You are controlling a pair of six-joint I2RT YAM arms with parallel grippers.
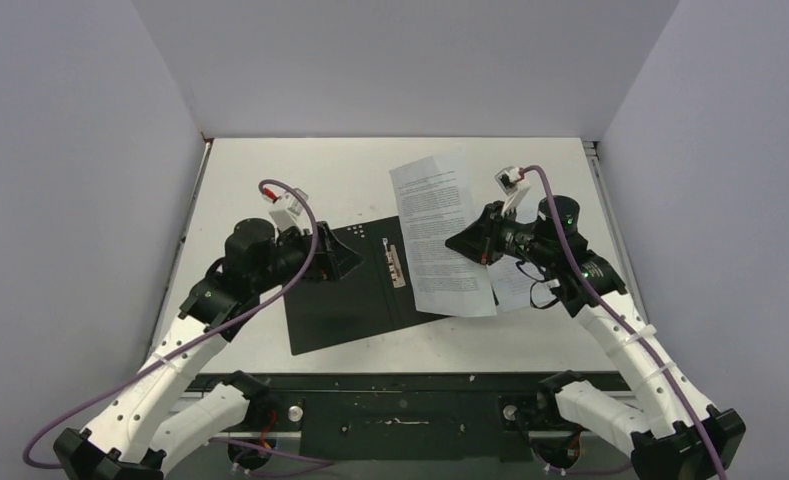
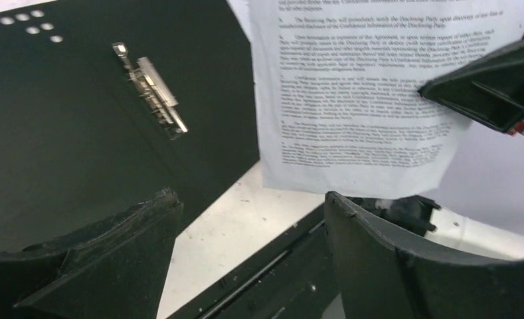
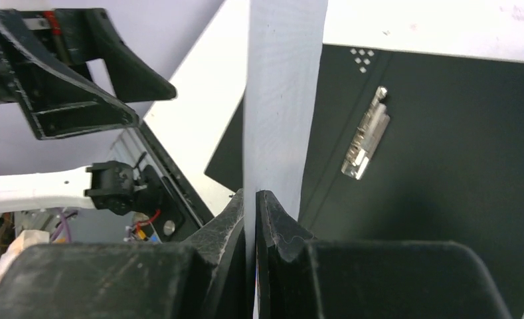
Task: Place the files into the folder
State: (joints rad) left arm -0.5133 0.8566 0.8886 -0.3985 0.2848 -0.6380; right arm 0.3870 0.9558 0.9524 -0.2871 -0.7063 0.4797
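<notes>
Inside grey walls, on the white table (image 1: 270,170), the folder (image 1: 340,300) lies open, black side up. The sheet (image 1: 435,230) is held over its right half, with its long axis roughly parallel to the clip (image 1: 395,262) just to its left. Your right gripper (image 3: 249,198) pinches the sheet's right edge. Your left gripper (image 2: 251,197) hovers with its fingers spread over the folder's left half, across the clip.

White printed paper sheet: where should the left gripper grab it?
Probably its free left edge, coming from the left: the white printed paper sheet hangs lifted over the open black folder, pinched at its right edge by the right gripper.
</notes>
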